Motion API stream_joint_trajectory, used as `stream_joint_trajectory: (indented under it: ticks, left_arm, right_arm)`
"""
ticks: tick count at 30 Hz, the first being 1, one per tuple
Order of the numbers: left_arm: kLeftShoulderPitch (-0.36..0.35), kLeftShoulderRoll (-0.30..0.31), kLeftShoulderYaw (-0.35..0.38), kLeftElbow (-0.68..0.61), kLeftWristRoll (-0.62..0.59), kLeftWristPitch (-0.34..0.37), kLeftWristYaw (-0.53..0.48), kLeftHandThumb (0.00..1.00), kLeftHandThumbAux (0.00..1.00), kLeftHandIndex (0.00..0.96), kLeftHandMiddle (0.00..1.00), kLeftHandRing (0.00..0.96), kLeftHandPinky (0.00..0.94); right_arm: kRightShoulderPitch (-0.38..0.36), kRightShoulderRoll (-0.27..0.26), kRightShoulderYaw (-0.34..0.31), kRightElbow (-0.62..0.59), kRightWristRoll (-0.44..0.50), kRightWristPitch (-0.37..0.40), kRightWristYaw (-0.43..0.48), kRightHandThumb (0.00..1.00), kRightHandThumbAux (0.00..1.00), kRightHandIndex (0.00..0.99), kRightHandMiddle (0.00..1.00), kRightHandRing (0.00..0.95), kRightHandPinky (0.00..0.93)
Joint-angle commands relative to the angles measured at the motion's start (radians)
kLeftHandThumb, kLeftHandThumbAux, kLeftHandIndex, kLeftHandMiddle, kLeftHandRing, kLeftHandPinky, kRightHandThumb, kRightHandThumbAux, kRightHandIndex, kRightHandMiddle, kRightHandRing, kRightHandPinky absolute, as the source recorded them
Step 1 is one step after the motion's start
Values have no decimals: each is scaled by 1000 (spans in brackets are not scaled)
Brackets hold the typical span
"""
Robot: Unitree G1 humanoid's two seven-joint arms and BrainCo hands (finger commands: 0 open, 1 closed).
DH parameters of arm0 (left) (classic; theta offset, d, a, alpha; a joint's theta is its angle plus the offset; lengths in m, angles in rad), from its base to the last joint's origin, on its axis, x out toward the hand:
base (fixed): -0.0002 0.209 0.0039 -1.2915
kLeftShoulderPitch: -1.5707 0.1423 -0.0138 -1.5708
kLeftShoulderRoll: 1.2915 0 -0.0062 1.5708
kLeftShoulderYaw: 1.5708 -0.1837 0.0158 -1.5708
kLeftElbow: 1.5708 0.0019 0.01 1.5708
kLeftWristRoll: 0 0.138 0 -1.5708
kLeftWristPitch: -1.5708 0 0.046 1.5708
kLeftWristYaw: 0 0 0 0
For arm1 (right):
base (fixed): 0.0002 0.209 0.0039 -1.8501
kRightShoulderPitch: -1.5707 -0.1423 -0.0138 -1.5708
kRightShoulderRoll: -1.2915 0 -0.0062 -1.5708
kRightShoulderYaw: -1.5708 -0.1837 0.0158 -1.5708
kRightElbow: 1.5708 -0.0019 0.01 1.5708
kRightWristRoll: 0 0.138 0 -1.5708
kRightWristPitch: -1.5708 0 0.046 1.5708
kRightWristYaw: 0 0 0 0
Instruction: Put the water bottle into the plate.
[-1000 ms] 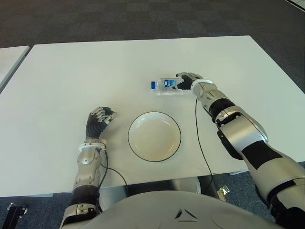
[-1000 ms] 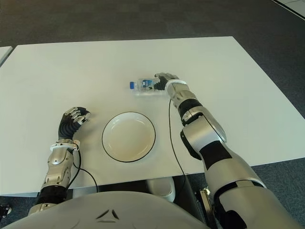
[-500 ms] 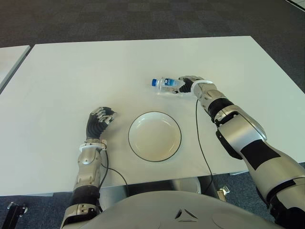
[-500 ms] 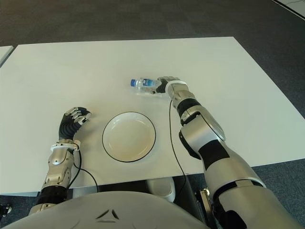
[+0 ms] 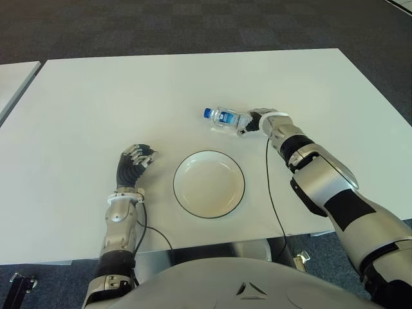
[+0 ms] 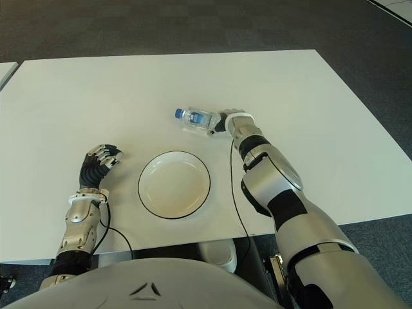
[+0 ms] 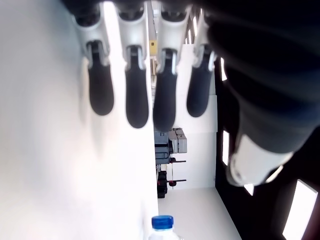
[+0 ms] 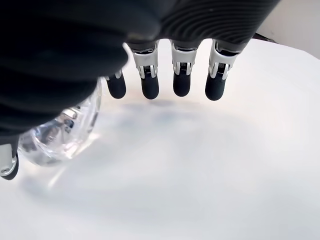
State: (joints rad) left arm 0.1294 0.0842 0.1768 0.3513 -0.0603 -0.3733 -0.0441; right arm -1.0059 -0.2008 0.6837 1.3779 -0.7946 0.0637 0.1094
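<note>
Your right hand (image 5: 256, 120) was at the base of the water bottle (image 5: 224, 118), center-right of frame, fingers straight and not gripping. Bottle lay on the table (image 5: 96, 103), well above the empty plate (image 5: 208, 183). Left hand (image 5: 134, 162) sat loosely curled, empty, lower left. Basically everything was left.

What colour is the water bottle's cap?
Blue; the water bottle shows its cap best in the left wrist view.

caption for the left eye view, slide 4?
Right hand at the base of a toppled water bottle on the white table, beyond the empty plate; left hand left of it.
</note>
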Motion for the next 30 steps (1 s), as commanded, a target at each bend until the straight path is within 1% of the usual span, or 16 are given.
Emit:
stream_joint_trajectory:
  ticks: [1,9,15,16,17,19,22,24,25,30]
  left_arm:
    - [14,-9,-4,7,-2,28,8,702,714,426,469,463,469]
    - [16,-8,-4,6,-1,27,7,703,713,427,469,463,470]
    - [15,-8,-3,8,-2,23,7,704,713,428,469,463,471]
    - [15,-8,-3,9,-2,23,6,704,713,428,470,463,471]
    - [15,-8,-3,9,-3,23,6,704,713,428,470,463,471]
    - [15,-8,-3,8,-3,23,6,704,713,428,470,463,472]
    - [14,-7,-2,9,-4,24,5,703,713,427,469,462,471]
    - [14,-7,-2,9,-5,23,4,703,713,427,468,462,471]
    - [14,-7,-2,10,-5,22,4,703,713,427,469,463,472]
    - [12,-8,0,13,-11,20,0,704,712,428,471,467,474]
  right_arm:
    - [28,13,24,13,-27,9,24,658,383,0,0,0,0]
    - [35,19,46,15,-46,23,19,654,386,0,0,0,14]
    - [41,24,63,18,-61,36,7,653,374,3,53,45,56]
    - [42,24,65,18,-64,39,3,656,378,10,71,65,88]
    - [43,25,67,19,-66,41,-3,657,379,13,77,72,99]
    - [46,25,69,19,-67,45,-16,664,391,24,99,98,144]
    - [49,29,67,18,-65,53,-37,664,430,41,112,116,182]
    - [47,36,63,17,-61,65,-46,659,452,46,113,117,191]
    - [48,36,57,17,-56,70,-56,642,484,44,107,112,190]
    - [50,38,30,15,-35,80,-95,624,532,64,104,112,199]
